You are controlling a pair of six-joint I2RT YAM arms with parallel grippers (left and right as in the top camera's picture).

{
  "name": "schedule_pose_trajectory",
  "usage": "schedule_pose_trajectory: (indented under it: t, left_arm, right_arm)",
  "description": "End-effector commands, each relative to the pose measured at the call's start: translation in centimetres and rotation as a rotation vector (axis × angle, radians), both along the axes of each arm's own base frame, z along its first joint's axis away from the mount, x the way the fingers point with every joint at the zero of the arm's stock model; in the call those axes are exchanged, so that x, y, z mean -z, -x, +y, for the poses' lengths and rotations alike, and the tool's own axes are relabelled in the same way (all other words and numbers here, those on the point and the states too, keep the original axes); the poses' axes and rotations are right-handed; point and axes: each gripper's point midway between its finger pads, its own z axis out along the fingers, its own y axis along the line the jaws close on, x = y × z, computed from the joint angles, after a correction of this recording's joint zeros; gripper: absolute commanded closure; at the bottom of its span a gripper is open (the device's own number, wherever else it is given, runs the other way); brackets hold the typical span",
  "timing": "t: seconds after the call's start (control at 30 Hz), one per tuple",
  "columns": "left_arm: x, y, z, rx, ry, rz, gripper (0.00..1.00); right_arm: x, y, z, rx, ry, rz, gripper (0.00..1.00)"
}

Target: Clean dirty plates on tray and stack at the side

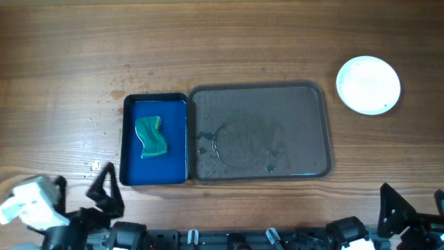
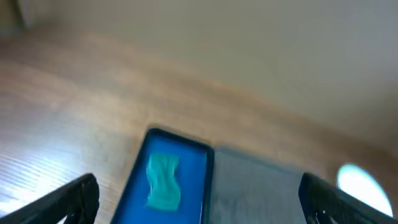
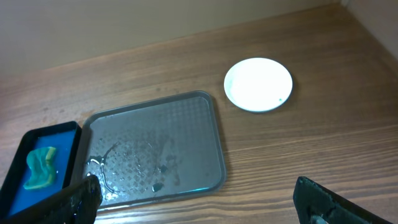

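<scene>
The dark grey tray [image 1: 291, 118] lies mid-table with nothing on it, only wet streaks and small blue specks. It also shows in the left wrist view, tray [image 2: 255, 186], and the right wrist view, tray [image 3: 180, 124]. A round white plate [image 1: 368, 85] rests on the wood off the tray's far right corner; from above I cannot tell whether it is one plate or a stack. Its centre looks plain white, plate [image 3: 258, 84], plate [image 2: 360, 183]. My left gripper [image 1: 83, 187] [image 2: 199, 211] hangs open at the near left edge. My right gripper [image 1: 416, 205] [image 3: 199, 208] is open at the near right edge. Neither holds anything.
A smaller deep-blue tray [image 1: 132, 153] sits against the grey tray's left side with a green sponge [image 1: 151, 137] in it. Small wet spots and crumbs [image 1: 96, 164] dot the wood left of it.
</scene>
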Motion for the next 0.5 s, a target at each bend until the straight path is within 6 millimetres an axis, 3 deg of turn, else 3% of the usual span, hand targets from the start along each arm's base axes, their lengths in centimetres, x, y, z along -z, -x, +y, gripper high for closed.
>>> schedule_pose_trajectory:
  t: [0.0,0.07,0.2,0.47]
  left_arm:
    - [-1.5,-0.2,1.6,-0.116,-0.005,-0.170,0.00]
    - [-1.6,-0.8,1.8,-0.140,0.003,-0.250,0.00]
    - [0.2,-2.7,1.3,-0.118,0.014,-0.372,0.00]
    - [6.4,-7.7,-0.6,0.009,0.045,-0.445,0.00]
  right_arm:
    - [0.1,0.1,-0.3,0.017,0.000,-0.004,0.00]
    - [0.1,0.1,-0.3,0.017,0.001,-0.004,0.00]
    - [0.1,0.1,-0.3,0.017,0.000,-0.004,0.00]
    - [0.1,0.1,-0.3,0.017,0.000,-0.004,0.00]
